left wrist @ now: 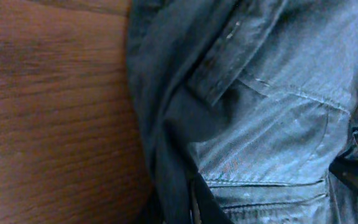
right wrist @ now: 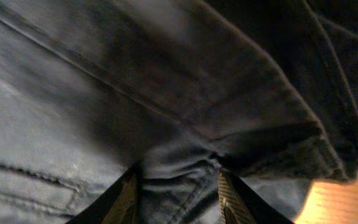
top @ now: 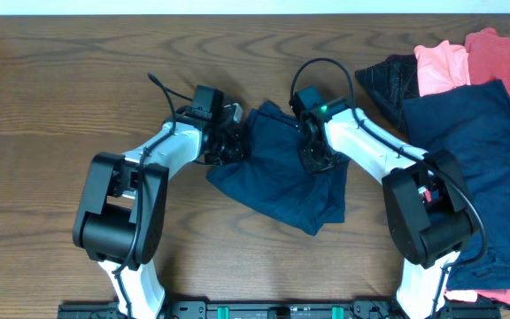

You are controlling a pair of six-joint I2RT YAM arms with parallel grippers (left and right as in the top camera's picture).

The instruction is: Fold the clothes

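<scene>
A dark navy garment [top: 277, 182] lies crumpled in the middle of the wooden table. My left gripper [top: 231, 146] is at its left edge; in the left wrist view the fingers [left wrist: 194, 202] are closed on a fold of the navy fabric [left wrist: 272, 124], with a seam and pocket showing. My right gripper [top: 315, 159] is on the garment's upper right part; in the right wrist view its parted fingers [right wrist: 179, 193] straddle a bunched fold of the navy cloth [right wrist: 104, 93]. The two grippers are close together over the garment.
A pile of clothes lies at the right: a black one [top: 388, 80], a coral pink one [top: 441, 64], a red one [top: 503, 58] and a large navy one [top: 476, 133]. Bare wooden table [top: 60, 89] lies to the left.
</scene>
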